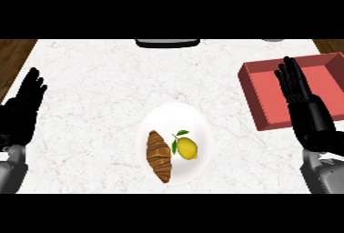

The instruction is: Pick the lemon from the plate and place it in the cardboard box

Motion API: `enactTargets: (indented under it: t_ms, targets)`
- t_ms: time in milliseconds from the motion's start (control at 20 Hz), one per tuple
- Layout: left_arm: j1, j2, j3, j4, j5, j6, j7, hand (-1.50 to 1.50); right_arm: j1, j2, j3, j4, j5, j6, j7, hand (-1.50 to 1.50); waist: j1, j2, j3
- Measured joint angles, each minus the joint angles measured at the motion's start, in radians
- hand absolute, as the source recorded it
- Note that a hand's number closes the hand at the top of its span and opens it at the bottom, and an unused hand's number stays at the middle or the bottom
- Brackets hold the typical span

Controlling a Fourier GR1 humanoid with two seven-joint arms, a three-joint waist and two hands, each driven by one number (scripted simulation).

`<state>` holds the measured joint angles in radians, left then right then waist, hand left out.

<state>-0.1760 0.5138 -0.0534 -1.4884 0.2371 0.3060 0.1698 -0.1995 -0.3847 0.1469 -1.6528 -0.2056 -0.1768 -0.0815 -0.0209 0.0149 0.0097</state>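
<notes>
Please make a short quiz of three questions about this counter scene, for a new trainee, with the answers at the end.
1. True or false: the lemon lies on the plate to the right of the croissant.
2. Which hand shows over the red box? A. the left hand B. the right hand C. neither
3. Fill in: the fingers of both hands are ____ and hold nothing.

Key:
1. True; the two lie side by side, the lemon at the right with its green leaves.
2. B; the right hand shows over the box, and the left hand is at the counter's left edge.
3. straight
</notes>
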Motion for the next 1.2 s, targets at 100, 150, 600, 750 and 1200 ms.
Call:
enactTargets:
  t_ms: [100, 150, 600, 750, 1200]
  targets:
    - [0.011, -0.023, -0.013, 0.005, -0.016, 0.007, -0.007, 0.00, 0.008, 0.003, 0.034, -0.022, 0.050, -0.002, -0.013, 1.50, 0.007, -0.006, -0.004]
    - [0.019, -0.033, -0.015, 0.016, -0.020, 0.009, -0.018, 0.00, 0.004, 0.001, 0.070, -0.039, 0.093, -0.006, -0.020, 1.50, 0.011, -0.008, -0.006]
    - [0.089, -0.142, -0.060, 0.080, -0.030, 0.036, -0.078, 0.00, -0.003, -0.083, 0.317, -0.075, 0.673, -0.174, -0.007, -1.50, 0.011, -0.022, -0.017]
    - [0.106, -0.179, -0.074, 0.099, -0.042, 0.046, -0.109, 0.00, 0.048, -0.075, 0.375, -0.089, 0.849, -0.258, -0.002, -1.50, 0.009, -0.020, -0.014]
    - [0.100, -0.199, -0.056, 0.154, -0.047, 0.031, -0.146, 0.00, 0.089, -0.046, 0.518, -0.328, 1.261, 0.013, 0.422, -1.50, 0.004, -0.021, -0.013]
